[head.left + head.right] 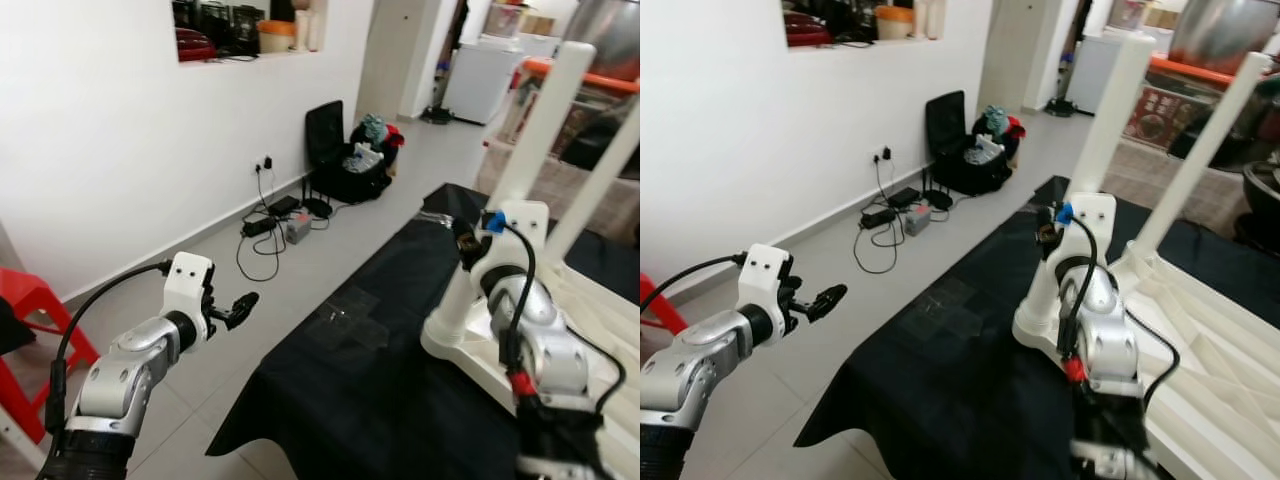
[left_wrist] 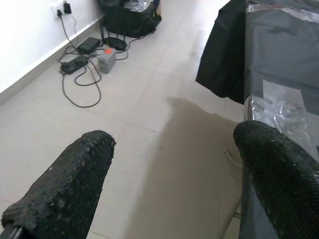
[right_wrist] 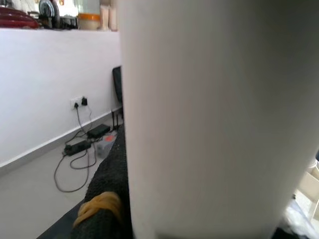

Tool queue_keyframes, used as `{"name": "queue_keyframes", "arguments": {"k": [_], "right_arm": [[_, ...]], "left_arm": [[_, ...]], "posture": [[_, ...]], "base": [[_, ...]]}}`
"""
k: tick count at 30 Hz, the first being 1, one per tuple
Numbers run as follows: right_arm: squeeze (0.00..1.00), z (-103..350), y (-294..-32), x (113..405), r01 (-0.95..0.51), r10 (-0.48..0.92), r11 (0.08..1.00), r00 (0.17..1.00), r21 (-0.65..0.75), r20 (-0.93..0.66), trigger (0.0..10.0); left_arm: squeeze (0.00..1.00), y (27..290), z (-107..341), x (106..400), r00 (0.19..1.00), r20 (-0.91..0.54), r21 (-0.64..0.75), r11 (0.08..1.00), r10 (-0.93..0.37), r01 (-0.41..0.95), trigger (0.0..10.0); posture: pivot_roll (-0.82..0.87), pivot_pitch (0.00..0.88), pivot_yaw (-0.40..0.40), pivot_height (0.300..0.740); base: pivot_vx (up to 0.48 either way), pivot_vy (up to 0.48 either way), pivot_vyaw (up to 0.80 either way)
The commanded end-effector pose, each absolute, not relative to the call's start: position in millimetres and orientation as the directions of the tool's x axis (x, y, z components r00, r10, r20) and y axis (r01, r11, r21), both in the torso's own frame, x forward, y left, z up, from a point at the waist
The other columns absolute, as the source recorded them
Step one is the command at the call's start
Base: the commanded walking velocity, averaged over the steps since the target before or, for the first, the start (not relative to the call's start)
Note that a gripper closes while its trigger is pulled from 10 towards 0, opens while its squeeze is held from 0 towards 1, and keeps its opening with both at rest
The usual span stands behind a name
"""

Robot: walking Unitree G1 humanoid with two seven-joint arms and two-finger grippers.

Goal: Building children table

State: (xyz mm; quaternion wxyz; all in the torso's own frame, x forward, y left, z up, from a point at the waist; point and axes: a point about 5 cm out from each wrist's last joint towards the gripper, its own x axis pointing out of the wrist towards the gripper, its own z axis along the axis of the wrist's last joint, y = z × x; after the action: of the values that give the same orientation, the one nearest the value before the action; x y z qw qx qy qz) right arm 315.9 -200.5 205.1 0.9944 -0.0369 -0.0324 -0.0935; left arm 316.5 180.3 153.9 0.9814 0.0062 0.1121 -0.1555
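Observation:
A white children's table (image 1: 600, 310) lies upside down on a black cloth (image 1: 350, 390), its legs pointing up. My right gripper (image 1: 466, 243) is shut on the nearest white leg (image 1: 545, 110), about halfway up it. In the right wrist view that leg (image 3: 209, 114) stands right before the camera, with one black finger (image 3: 99, 219) beside it. My left gripper (image 1: 238, 308) hangs open over the floor to the left of the cloth, holding nothing; its fingertips (image 2: 84, 174) stand wide apart. A clear plastic bag (image 1: 345, 318) lies on the cloth near its left edge.
A red plastic stool (image 1: 30, 300) stands at the far left. Cables and a power strip (image 1: 270, 225) lie on the floor by the white wall. An open black suitcase with bags (image 1: 345, 160) lies further back. A second table leg (image 1: 600, 180) rises on the right.

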Motion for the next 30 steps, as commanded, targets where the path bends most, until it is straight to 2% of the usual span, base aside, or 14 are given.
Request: {"name": "queue_keyframes", "arguments": {"k": [1, 3, 4, 7, 8, 10, 11, 12, 15, 17, 19, 22, 27, 30], "right_arm": [[0.00, 175, -208, 312, 0.230, -0.244, 0.961, 0.967, -0.152, -0.076, 0.0], [0.00, 175, -208, 312, 0.230, -0.244, 0.961, 0.967, -0.152, -0.076, 0.0], [0.00, 171, -198, 313, 0.180, -0.193, 0.975, 0.977, -0.133, -0.095, 10.0], [0.00, 173, -190, 315, 0.111, -0.122, 0.987, 0.988, -0.113, -0.094, 10.0], [0.97, 179, -186, 318, 0.061, -0.069, 0.993, 0.995, -0.104, -0.072, 10.0], [0.96, 188, -182, 322, -0.027, 0.024, 0.998, 0.999, -0.059, -0.048, 10.0], [0.90, 199, -180, 324, -0.099, 0.099, 0.994, 0.995, -0.040, -0.018, 10.0], [0.00, 212, -176, 325, -0.232, 0.232, 0.973, 0.973, -0.007, 0.022, 10.0], [0.00, 220, -172, 323, -0.314, 0.314, 0.949, 0.948, 0.010, 0.048, 10.0], [0.00, 243, -162, 303, -0.606, 0.604, 0.795, 0.789, -0.022, 0.113, 10.0], [0.00, 243, -162, 303, -0.606, 0.604, 0.795, 0.789, -0.022, 0.113, 10.0], [0.00, 262, -156, 279, -0.824, 0.830, 0.557, 0.544, -0.105, 0.124, 10.0], [0.00, 262, -152, 273, -0.893, 0.897, 0.438, 0.428, -0.105, 0.109, 10.0], [0.00, 257, -150, 282, -0.889, 0.894, 0.447, 0.441, -0.093, 0.085, 10.0]], "left_arm": [[0.00, 176, 150, 316, 0.920, -0.239, -0.023, 0.949, -0.311, 0.315, 10.0], [0.00, 176, 150, 316, 0.920, -0.239, -0.023, 0.949, -0.311, 0.315, 10.0], [0.00, 176, 150, 316, 0.919, -0.240, -0.023, 0.948, -0.313, 0.317, 10.0], [0.00, 176, 150, 316, 0.918, -0.241, -0.026, 0.947, -0.316, 0.319, 10.0], [0.00, 176, 150, 316, 0.916, -0.243, -0.029, 0.947, -0.318, 0.321, 10.0], [0.00, 176, 150, 316, 0.915, -0.245, -0.031, 0.946, -0.321, 0.323, 10.0], [0.00, 176, 149, 316, 0.914, -0.245, -0.033, 0.945, -0.322, 0.324, 10.0], [0.00, 175, 149, 316, 0.913, -0.246, -0.036, 0.944, -0.325, 0.327, 10.0], [0.00, 175, 149, 316, 0.912, -0.247, -0.038, 0.944, -0.327, 0.328, 10.0], [0.00, 172, 148, 315, 0.907, -0.248, -0.045, 0.939, -0.341, 0.340, 10.0], [0.00, 172, 148, 315, 0.907, -0.248, -0.045, 0.939, -0.341, 0.340, 10.0], [0.00, 167, 148, 314, 0.902, -0.245, -0.049, 0.934, -0.356, 0.355, 10.0], [0.00, 166, 148, 313, 0.899, -0.245, -0.049, 0.931, -0.363, 0.362, 10.0], [0.00, 165, 148, 312, 0.897, -0.245, -0.047, 0.928, -0.368, 0.369, 10.0]], "posture": [[0.12, 0.000, -0.108, 0.740], [0.12, 0.000, -0.108, 0.740], [0.11, 0.000, -0.098, 0.740], [0.11, 0.000, -0.097, 0.740], [0.11, 0.000, -0.099, 0.740], [0.11, 0.000, -0.102, 0.740], [0.11, 0.000, -0.102, 0.740], [0.11, 0.000, -0.101, 0.740], [0.11, 0.000, -0.101, 0.740], [0.11, 0.000, -0.102, 0.740], [0.11, 0.000, -0.102, 0.740], [0.12, 0.000, -0.112, 0.740], [0.12, 0.000, -0.115, 0.740], [0.13, 0.000, -0.117, 0.740]], "base": [[0.000, 0.000, 0.00], [0.000, 0.000, 0.00], [0.000, 0.000, 0.00], [0.000, 0.000, 0.00], [0.000, 0.000, 0.00], [0.000, 0.000, 0.00], [0.000, 0.000, 0.00], [0.000, 0.000, 0.00], [0.000, 0.000, 0.00], [0.000, 0.000, 0.00], [0.000, 0.000, 0.00], [0.000, 0.000, 0.00], [0.000, 0.000, 0.00], [0.000, 0.000, 0.00]]}}
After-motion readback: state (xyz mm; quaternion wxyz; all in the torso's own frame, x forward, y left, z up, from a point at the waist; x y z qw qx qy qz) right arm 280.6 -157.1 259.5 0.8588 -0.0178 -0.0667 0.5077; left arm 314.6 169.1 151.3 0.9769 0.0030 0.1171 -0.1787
